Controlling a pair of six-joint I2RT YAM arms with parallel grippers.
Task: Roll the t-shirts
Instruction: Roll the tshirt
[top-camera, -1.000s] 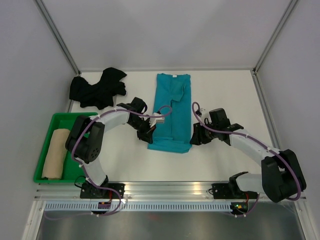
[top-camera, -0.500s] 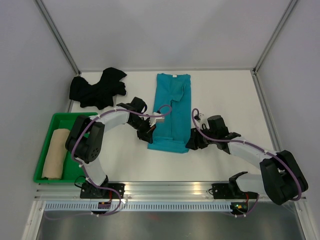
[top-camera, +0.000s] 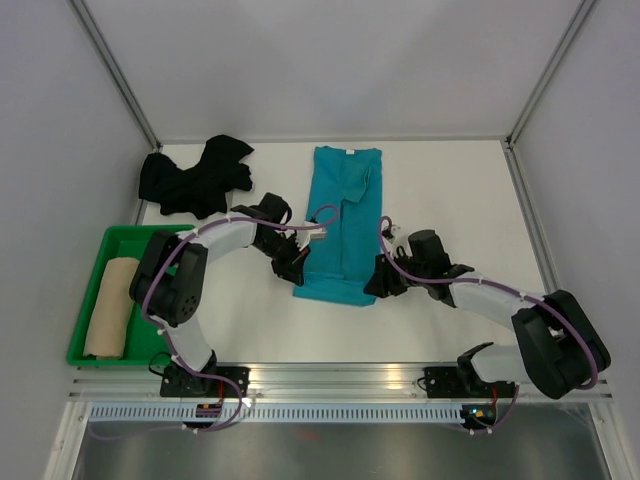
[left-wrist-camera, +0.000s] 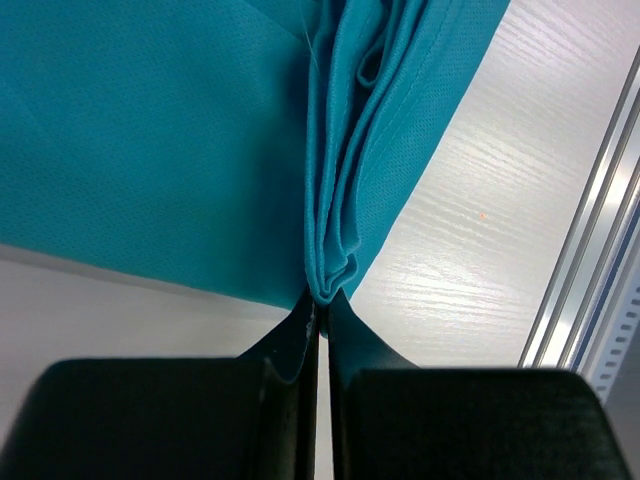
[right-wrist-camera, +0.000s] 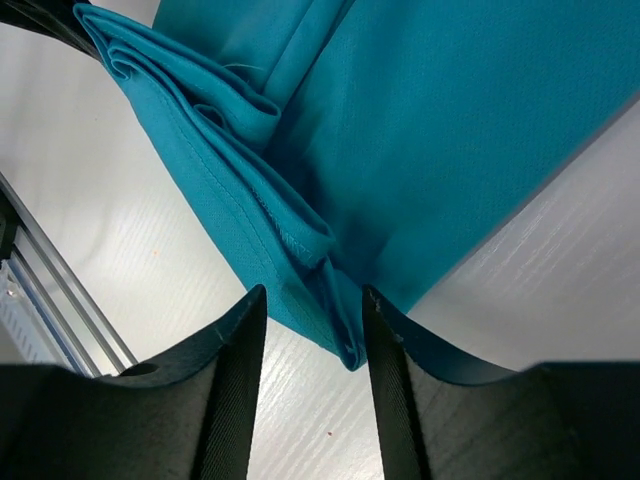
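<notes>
Teal t-shirt (top-camera: 342, 225), folded lengthwise into a long strip, lies mid-table (top-camera: 450, 190), with its collar far from our bases and its hem towards them. We judge that the roll starts at the hem, which is why both tools work that end. Our left gripper (left-wrist-camera: 320, 298) is clamped tight on the stacked folds at the hem's left corner, holding the layers together. Our right gripper (right-wrist-camera: 312, 305) has its jaws apart, straddling the right corner without pinching it, placed to close and match the other side. Further out, the black t-shirt (top-camera: 195, 178) lies crumpled at the far left, and the tan roll (top-camera: 112, 305) sits in the green tray (top-camera: 130, 231).
</notes>
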